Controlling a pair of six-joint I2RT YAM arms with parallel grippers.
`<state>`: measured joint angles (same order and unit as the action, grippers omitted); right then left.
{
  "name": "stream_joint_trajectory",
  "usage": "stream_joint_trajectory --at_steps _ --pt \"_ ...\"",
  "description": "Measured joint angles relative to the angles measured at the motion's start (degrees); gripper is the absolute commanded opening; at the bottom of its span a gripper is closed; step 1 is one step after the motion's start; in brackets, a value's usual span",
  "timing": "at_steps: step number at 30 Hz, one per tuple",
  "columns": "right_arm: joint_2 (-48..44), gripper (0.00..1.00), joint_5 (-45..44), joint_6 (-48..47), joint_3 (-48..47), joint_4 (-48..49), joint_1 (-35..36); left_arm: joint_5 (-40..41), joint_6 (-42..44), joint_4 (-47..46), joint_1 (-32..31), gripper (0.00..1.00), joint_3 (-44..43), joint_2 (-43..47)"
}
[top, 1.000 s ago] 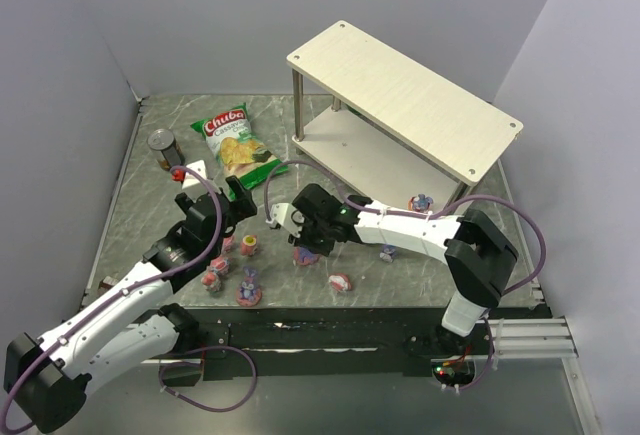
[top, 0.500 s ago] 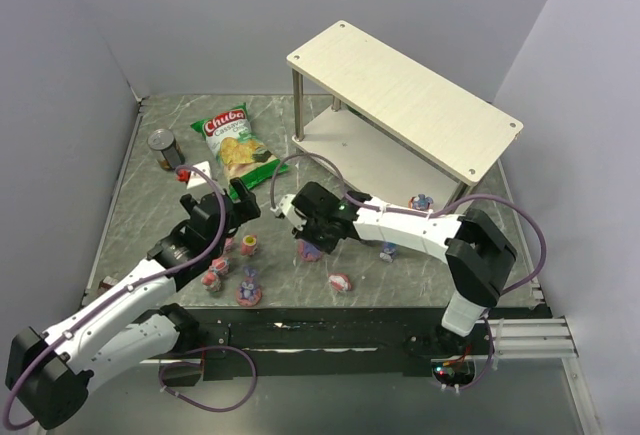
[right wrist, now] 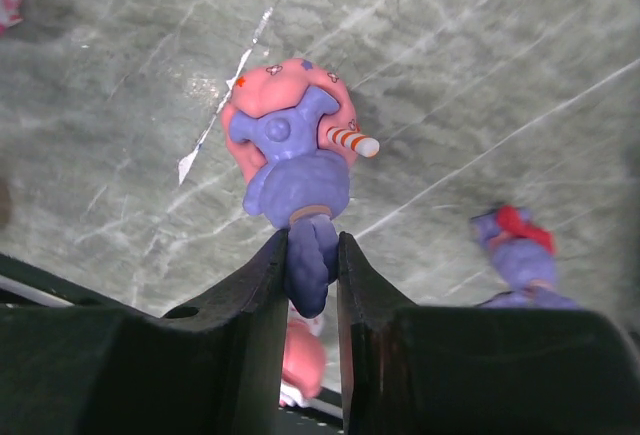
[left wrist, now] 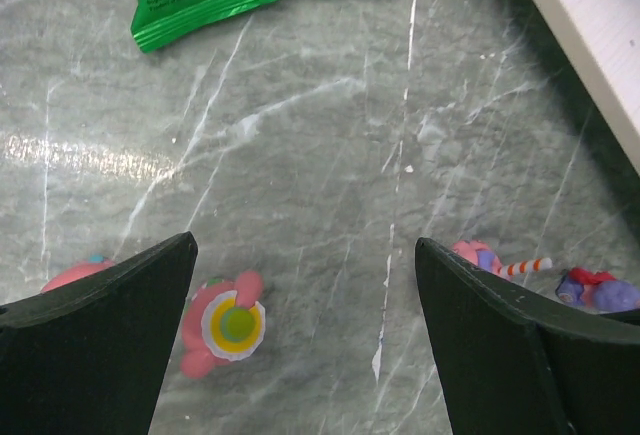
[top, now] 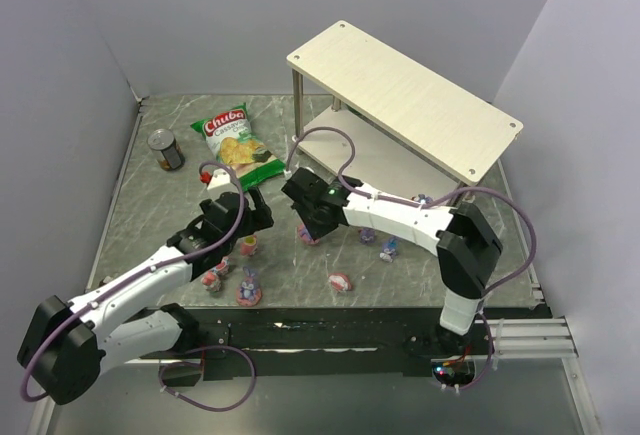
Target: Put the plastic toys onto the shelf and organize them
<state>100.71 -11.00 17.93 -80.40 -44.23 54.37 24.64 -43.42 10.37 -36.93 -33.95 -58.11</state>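
Now right hand [right wrist: 311, 247] pinching purple toy [right wrist: 295, 180]; left hand [left wrist: 303, 250] spread wide, empty, shelf [left wrist: 590, 35] edge near.

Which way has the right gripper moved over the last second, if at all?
Yes. In the top view the right gripper, fingers shut on a purple-and-pink toy, has shifted up the picture, toward the left corner post of the shelf.

A robot lab: 2 arms [top: 400, 217] at a marbled table [top: 150, 210] between plain walls [top: 60, 75].
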Motion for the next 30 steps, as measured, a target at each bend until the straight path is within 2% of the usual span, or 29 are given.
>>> stream_joint_trajectory --at_steps 2,4,5,6,8,9,12,15,21,30 --pt "1.4 0.19 0.4 1.8 0.0 -0.2 -0.3 0.0 -0.5 0.4 0.0 0.96 0.0 -0.6" --pt "2.6 0.27 0.9 3.0 0.0 -0.3 -0.9 0.0 -0.9 0.7 0.0 0.96 0.0 -0.7" --pt "3.0 0.32 1.0 3.5 0.0 -0.4 -1.2 0.0 -1.0 0.7 0.0 0.96 0.0 -0.6" --pt "3.5 0.43 1.0 3.8 0.0 -0.4 -1.5 0.0 -1.0 0.7 0.0 0.96 0.0 -0.6" --pt "4.1 0.53 1.0 4.3 0.0 -0.5 -1.8 0.0 -1.2 1.0 0.0 0.96 0.0 -0.6" --pt "4.3 0.63 1.0 4.5 0.0 -0.5 -2.0 0.0 -1.3 1.1 0.0 0.96 0.0 -0.6" --pt "4.2 0.75 1.2 4.3 0.0 -0.3 -2.2 0.0 -1.3 1.6 0.0 0.96 -0.1 -0.6" --pt "3.6 0.82 1.9 3.0 0.3 0.9 -2.1 -0.1 -1.3 1.6 0.0 0.96 -0.6 -0.5" --pt "-1.6 0.86 3.4 -3.3 3.0 5.0 -2.2 -0.7 -0.5 1.7 0.0 0.96 -3.3 -0.5" --pt "-9.4 0.75 9.6 -16.1 8.9 10.7 -6.0 -2.8 1.1 1.5 0.1 0.96 -4.2 0.1"
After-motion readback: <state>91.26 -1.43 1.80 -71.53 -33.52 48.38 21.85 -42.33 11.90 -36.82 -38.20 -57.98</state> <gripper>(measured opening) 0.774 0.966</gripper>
